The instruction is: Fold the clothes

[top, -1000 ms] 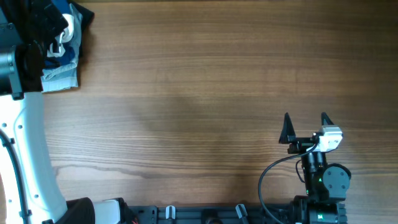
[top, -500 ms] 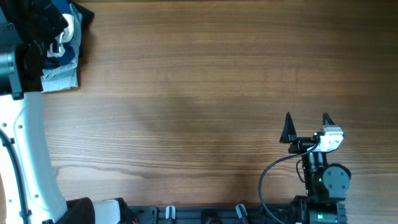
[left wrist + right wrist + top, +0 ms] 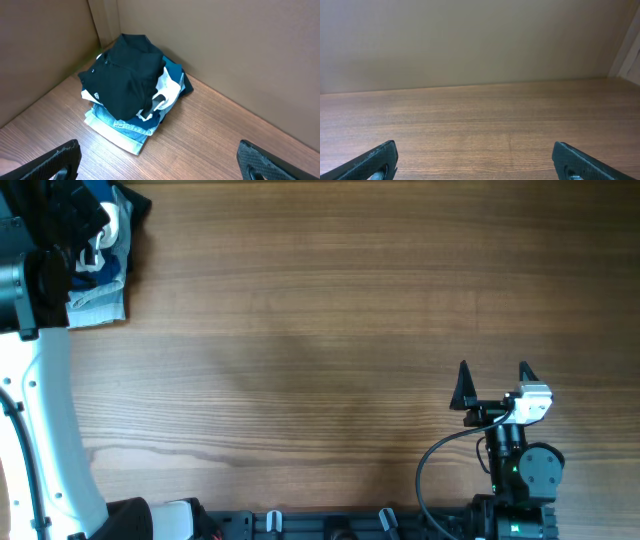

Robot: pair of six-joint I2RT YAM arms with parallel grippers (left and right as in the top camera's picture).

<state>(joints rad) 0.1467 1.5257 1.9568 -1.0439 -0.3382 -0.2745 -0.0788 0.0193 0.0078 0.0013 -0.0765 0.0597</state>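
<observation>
A pile of clothes lies in the table's far left corner: a black garment on top, white and dark blue pieces under it, light blue denim at the bottom. The overhead view shows the pile partly hidden by my left arm. My left gripper is open and empty, raised high above the pile and apart from it. My right gripper is open and empty over bare table at the front right; it also shows in the right wrist view.
Brown walls close in the corner behind the pile. The wooden table stretches wide between the two arms. A black rail with clips runs along the front edge.
</observation>
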